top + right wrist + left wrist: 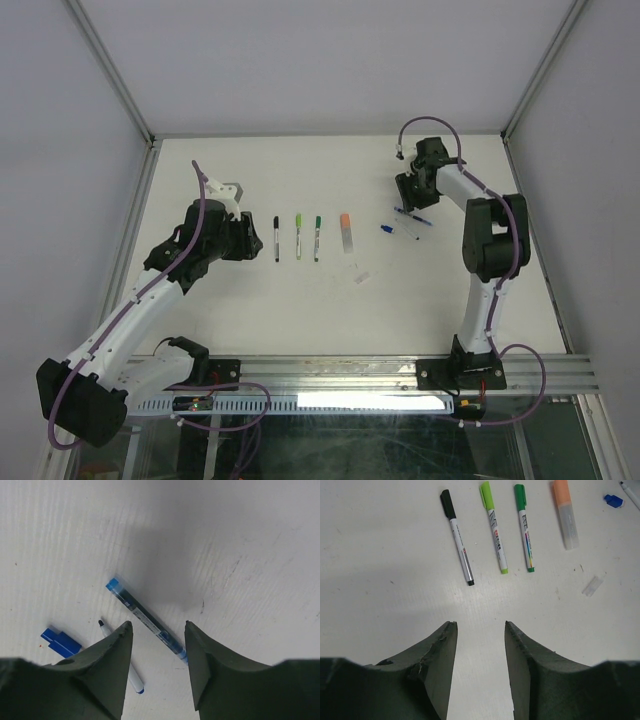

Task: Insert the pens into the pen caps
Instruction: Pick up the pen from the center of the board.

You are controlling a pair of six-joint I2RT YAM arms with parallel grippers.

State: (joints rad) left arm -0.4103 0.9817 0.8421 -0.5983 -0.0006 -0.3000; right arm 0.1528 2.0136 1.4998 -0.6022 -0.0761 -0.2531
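Three capped markers lie in a row on the white table: black-capped (pixel 457 537), lime-capped (pixel 494 527) and dark-green-capped (pixel 524 527). An orange-capped highlighter (pixel 565 512) lies beside them. My left gripper (pixel 480 625) is open and empty, just short of the row; it also shows in the top view (pixel 240 238). My right gripper (pixel 157 625) is open and empty above a slim blue ballpoint (pixel 146 619), which lies slantwise between the fingers. An uncapped white marker (pixel 135 680) and a loose blue cap (pixel 61 641) lie to its left.
A small clear cap (pixel 592 586) lies alone near the orange highlighter; it also shows in the top view (pixel 362 278). Metal frame posts and pale walls bound the table on the left, right and back. A metal rail (pixel 350 372) runs along the near edge.
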